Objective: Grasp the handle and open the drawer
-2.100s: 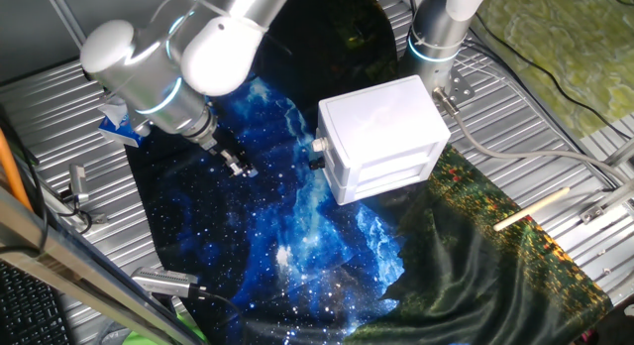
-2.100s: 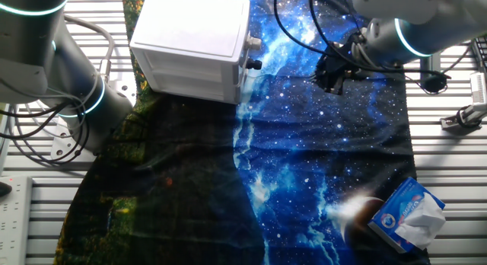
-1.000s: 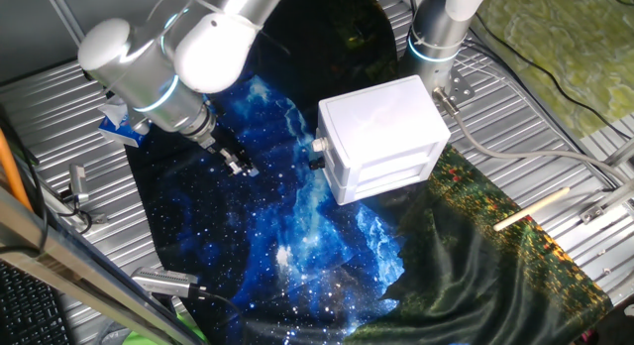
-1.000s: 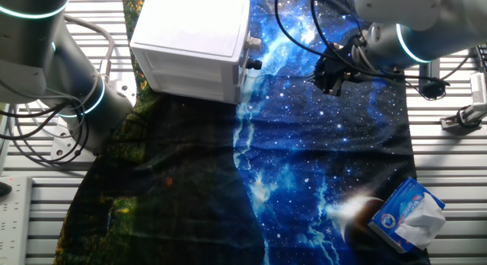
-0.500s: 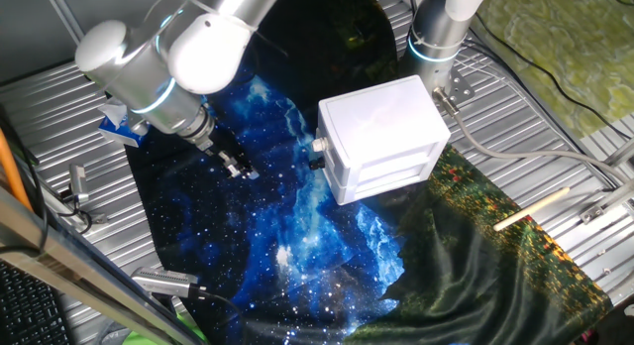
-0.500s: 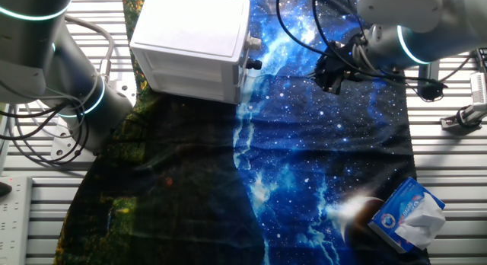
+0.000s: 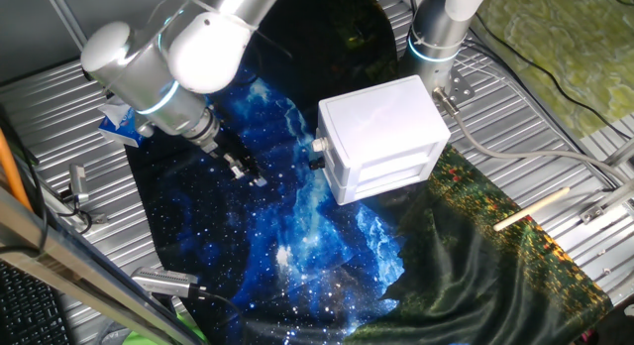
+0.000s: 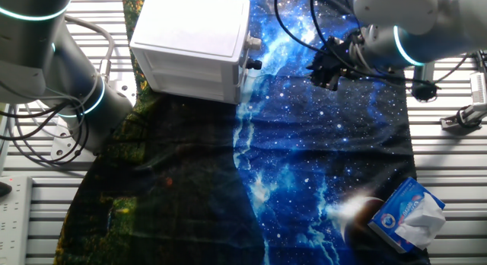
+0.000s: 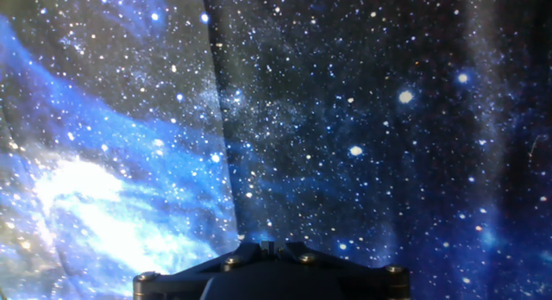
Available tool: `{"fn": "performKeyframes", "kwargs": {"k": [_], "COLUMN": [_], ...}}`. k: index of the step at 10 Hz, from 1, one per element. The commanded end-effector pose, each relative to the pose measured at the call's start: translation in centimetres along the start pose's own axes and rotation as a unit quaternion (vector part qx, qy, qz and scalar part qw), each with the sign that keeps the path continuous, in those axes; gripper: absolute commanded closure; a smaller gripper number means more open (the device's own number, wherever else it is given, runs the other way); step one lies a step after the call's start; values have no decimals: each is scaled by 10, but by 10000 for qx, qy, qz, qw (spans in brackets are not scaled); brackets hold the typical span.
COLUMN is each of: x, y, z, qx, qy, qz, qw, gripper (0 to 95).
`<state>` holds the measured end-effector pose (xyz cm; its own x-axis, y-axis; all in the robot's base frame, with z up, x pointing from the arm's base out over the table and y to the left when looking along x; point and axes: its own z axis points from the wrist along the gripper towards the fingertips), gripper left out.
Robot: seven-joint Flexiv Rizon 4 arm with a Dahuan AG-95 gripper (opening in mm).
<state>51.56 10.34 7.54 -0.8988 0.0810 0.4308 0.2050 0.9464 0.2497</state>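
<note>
Approaching: gripper (image 7: 246, 171) hangs at nine o'clock from the handle (image 7: 320, 146), well apart (finger spread untellable); next, close in level.

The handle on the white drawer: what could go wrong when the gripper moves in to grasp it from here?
1. The handle is small, and a second dark knob sits close beside it; the gripper might close on the wrong one or slip off.
2. The cabinet stands loose on a wrinkled cloth; pulling may drag the whole box instead of opening the drawer.
</note>
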Motion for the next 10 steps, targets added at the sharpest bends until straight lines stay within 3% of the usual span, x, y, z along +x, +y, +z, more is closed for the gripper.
{"fn": "performKeyframes", "kwargs": {"k": [1,8,9,10], "x": [13,51,55,59], "y": [-3,-13,-14,-13], "z": [10,30,32,33], "qx": [31,120,112,113], "qy": [-51,-55,-55,-57], "qz": [-8,-87,-97,-87], "qw": [10000,9999,9999,9999], "gripper": [760,760,570,570]}}
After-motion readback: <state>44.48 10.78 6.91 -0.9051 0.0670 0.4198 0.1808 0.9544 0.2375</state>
